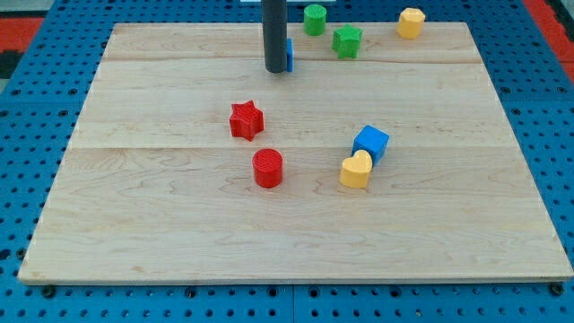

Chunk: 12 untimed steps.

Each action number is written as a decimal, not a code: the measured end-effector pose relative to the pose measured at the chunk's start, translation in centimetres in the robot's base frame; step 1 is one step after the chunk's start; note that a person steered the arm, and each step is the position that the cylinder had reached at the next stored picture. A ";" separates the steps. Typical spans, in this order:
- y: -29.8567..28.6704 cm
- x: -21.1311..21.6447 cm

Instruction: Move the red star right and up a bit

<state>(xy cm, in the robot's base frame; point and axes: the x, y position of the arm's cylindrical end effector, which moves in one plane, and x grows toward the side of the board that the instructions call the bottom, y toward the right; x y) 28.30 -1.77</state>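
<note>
The red star (246,120) lies on the wooden board (179,224), left of centre. My tip (275,69) is above it and slightly to its right in the view, well apart from it. The dark rod hides most of a blue block (289,55) right behind it. A red cylinder (267,168) stands just below and right of the star.
A blue cube (371,142) touches a yellow heart (356,170) right of centre. A green cylinder (314,19) and a green star (347,41) sit near the top edge. A yellow block (411,22) sits at the top right.
</note>
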 end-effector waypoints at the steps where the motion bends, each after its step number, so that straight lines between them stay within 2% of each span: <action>1: -0.1 2.3; 3: -0.6 16.9; 4: -6.7 18.8; 5: -11.1 16.5; 7: -1.6 13.1; 9: -8.6 11.8; 10: -5.0 11.6; 11: 2.7 11.5; 12: 6.5 11.1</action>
<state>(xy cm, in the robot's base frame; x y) 39.42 4.73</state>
